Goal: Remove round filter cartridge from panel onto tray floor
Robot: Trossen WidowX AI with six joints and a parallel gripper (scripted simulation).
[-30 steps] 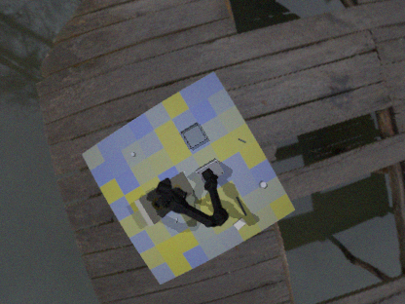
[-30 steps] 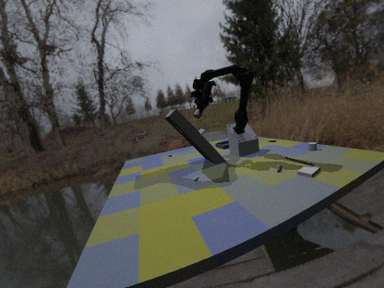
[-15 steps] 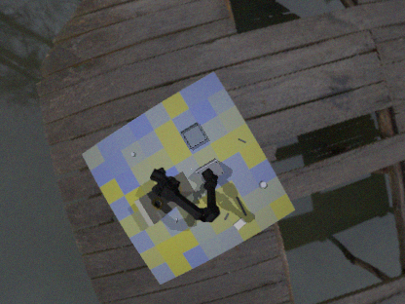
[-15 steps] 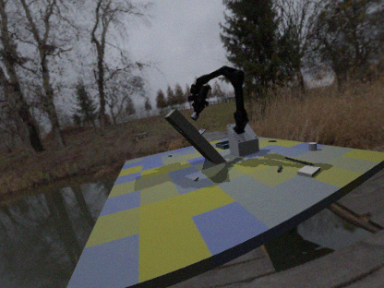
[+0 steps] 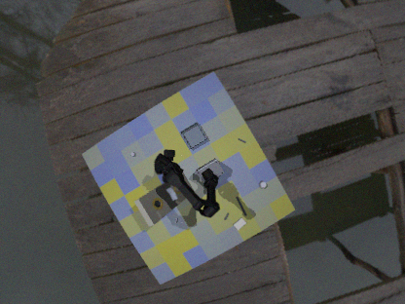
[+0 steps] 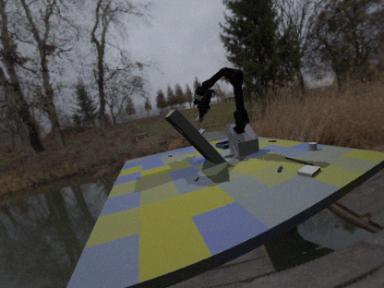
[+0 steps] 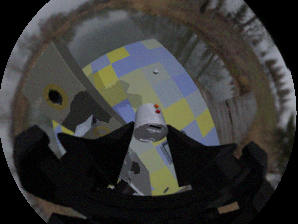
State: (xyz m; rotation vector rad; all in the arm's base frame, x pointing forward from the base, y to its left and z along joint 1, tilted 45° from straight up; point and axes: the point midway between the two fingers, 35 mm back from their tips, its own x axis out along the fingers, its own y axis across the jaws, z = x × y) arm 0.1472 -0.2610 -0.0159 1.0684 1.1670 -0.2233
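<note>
The round filter cartridge (image 7: 150, 119) is a pale grey cylinder with two red dots on its side and a dark slot on its visible end. My gripper (image 7: 150, 125) (image 6: 199, 118) is shut on it, one black finger on each side. It is held in the air, clear of the service panel (image 7: 75, 62) (image 6: 191, 134), which leans up at a slant. The panel's round hole (image 7: 55, 96) (image 5: 157, 204) is dark and empty inside a yellowish ring. The square tray (image 5: 195, 135) (image 6: 222, 145) lies away from the panel. Fingertips are too small to make out from overhead.
The robot base (image 6: 245, 144) stands near the tray. A white block (image 5: 239, 223) (image 6: 308, 171), a pale round piece (image 5: 263, 185) (image 6: 312, 147) and a long dark rod (image 5: 241, 207) lie on the patchwork table top. A small pale piece (image 5: 132, 154) (image 7: 155, 71) lies near one edge.
</note>
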